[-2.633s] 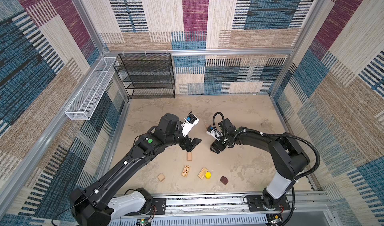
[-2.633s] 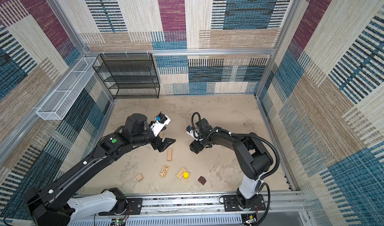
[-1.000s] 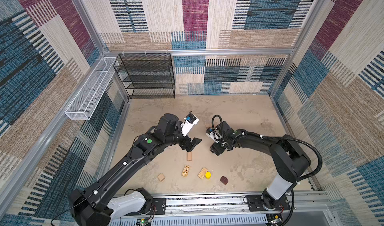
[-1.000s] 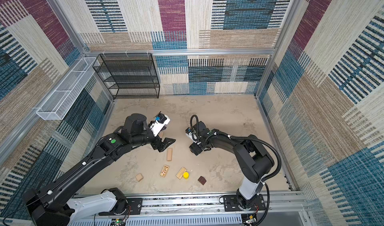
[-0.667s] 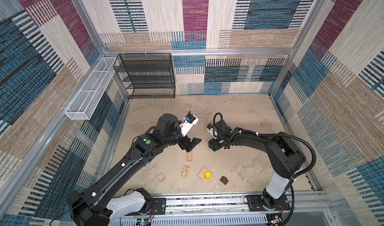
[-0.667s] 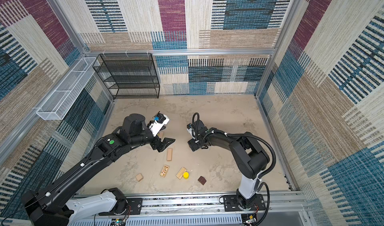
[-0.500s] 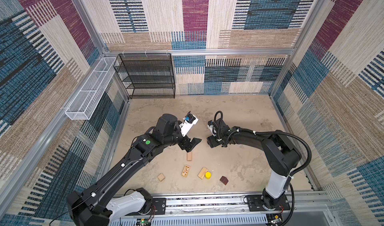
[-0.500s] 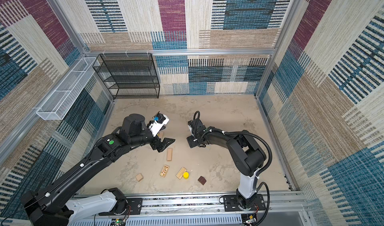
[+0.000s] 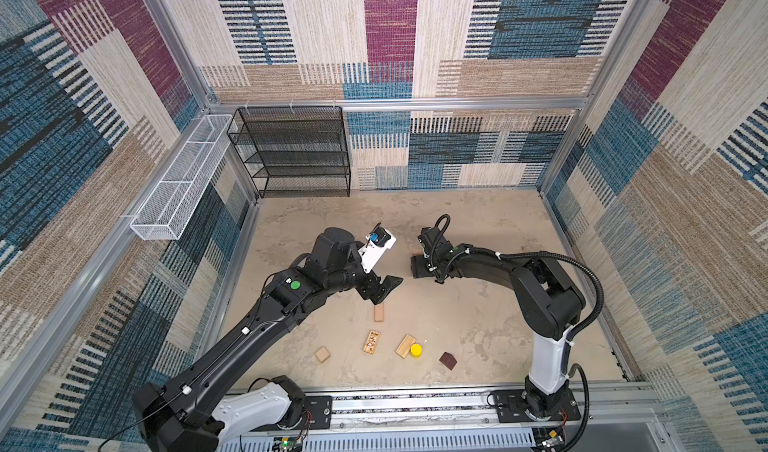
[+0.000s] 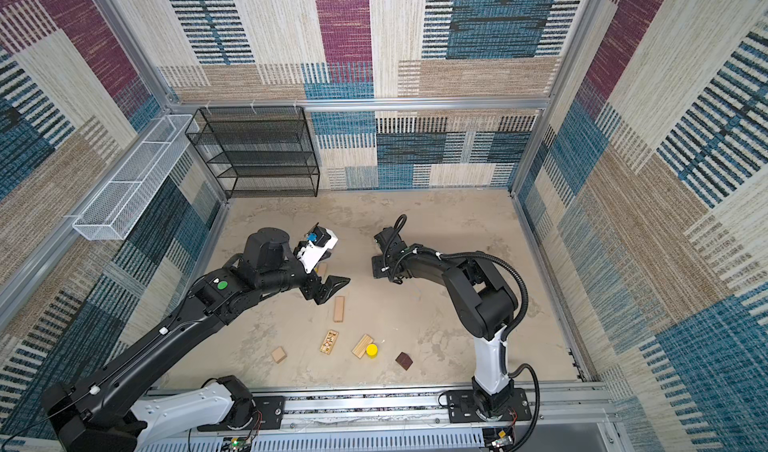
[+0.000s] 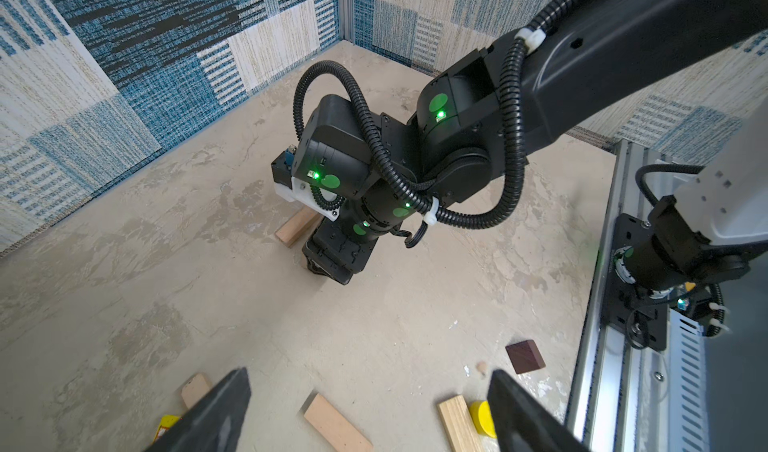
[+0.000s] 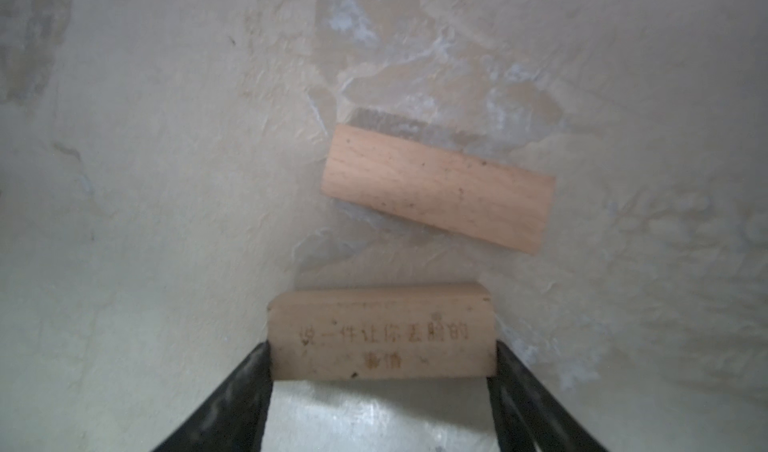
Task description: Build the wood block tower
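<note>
My right gripper [image 12: 382, 358] is shut on the two ends of a pale printed plank [image 12: 380, 333], low over the floor [image 9: 478, 325]. It is beside a plain plank [image 12: 438, 188] that lies flat. In both top views it [image 9: 419, 269] [image 10: 380, 267] is mid-floor. My left gripper [image 9: 382, 289] [image 11: 370, 412] is open and empty above another plain plank [image 9: 379, 312] [image 11: 336, 427]. No tower shows; the blocks lie singly: a tan cube [image 9: 322, 354], patterned plank [image 9: 371, 341], striped plank [image 9: 405, 345], yellow cylinder [image 9: 416, 349] and dark brown block [image 9: 448, 360].
A black wire shelf [image 9: 295, 154] stands at the back left. A white wire basket [image 9: 178, 183] hangs on the left wall. The arms' base rail [image 9: 415, 404] runs along the front edge. Patterned walls close in the back, left and right.
My right gripper has carried the printed plank a little toward the back. The left arm and the loose blocks have not moved.
</note>
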